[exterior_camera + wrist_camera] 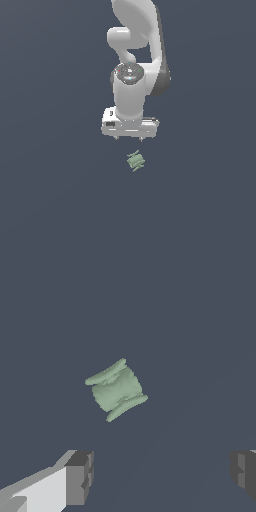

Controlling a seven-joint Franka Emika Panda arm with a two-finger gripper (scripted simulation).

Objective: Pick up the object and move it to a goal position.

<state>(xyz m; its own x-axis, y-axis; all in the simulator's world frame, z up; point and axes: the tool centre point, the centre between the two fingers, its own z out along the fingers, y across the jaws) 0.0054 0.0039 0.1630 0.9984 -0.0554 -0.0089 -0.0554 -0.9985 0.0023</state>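
The object is a small pale green lump with ridged ends. It lies on the dark grey floor, just in front of the white arm in the exterior view. It also shows in the wrist view, lying apart from the fingers. My gripper hangs above and slightly behind it, not touching it. In the wrist view the gripper is open, with its two dark fingertips wide apart and nothing between them.
A plain dark grey floor surrounds the object. The white arm rises behind the gripper. No other objects or goal marker are in view.
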